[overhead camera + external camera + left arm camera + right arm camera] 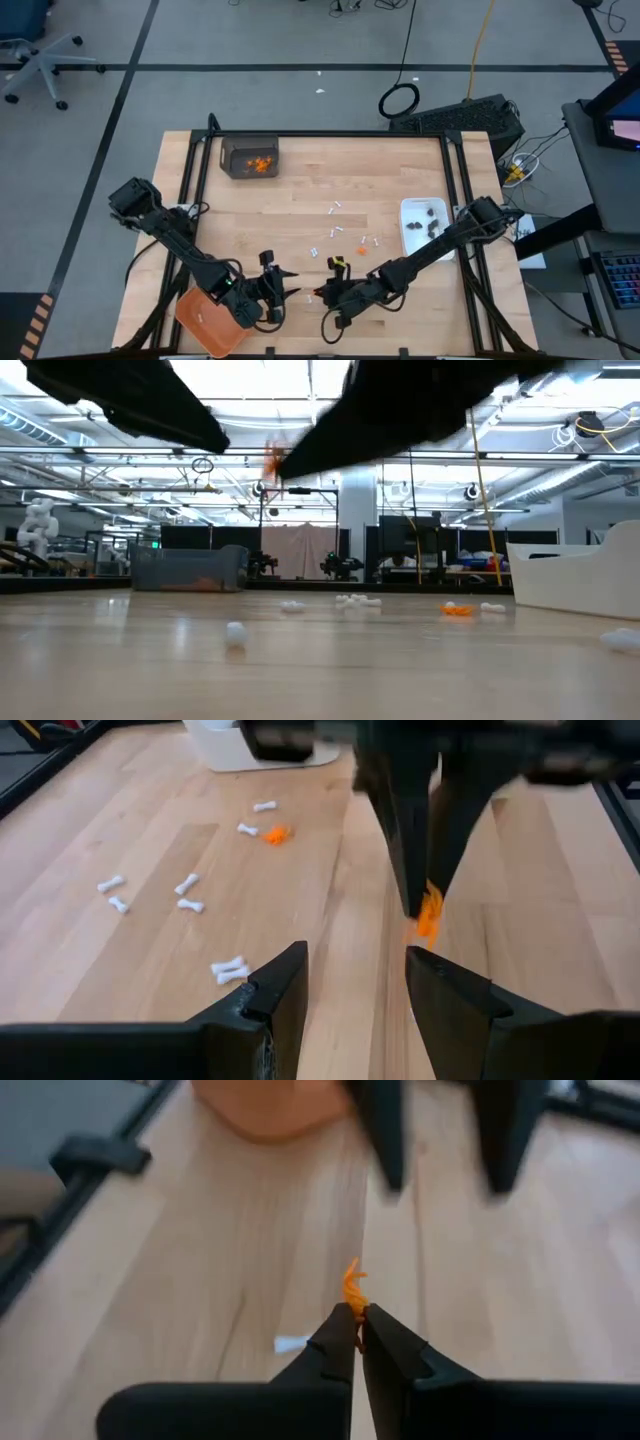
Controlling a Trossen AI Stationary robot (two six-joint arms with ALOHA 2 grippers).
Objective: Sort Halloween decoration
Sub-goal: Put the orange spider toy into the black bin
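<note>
My right gripper [356, 1330] is shut on a small orange bit [352, 1288] above the table's near middle; it also shows in the high view [318, 293]. My left gripper [355, 980] stands open just to its left, facing it, with nothing between its fingers [288, 287]. Several white sticks [331, 233] and one orange bit [361, 250] lie loose on the wood at mid-table. Dark bits lie in the white dish [424, 226]. Orange bits lie in the dark bin [248, 157]. My right gripper pinches the orange bit's lower end [354, 1306] between its two fingertips, and the rest of the bit sticks out beyond them. The fingers [412, 870] slant down from the table's right side. The bit [428, 916] is lifted clear of the table.
An orange tray [208, 320] lies at the near left corner, behind my left gripper. The white dish stands at the right edge and the dark bin at the far left. Black frame rails run along the table's left and right sides.
</note>
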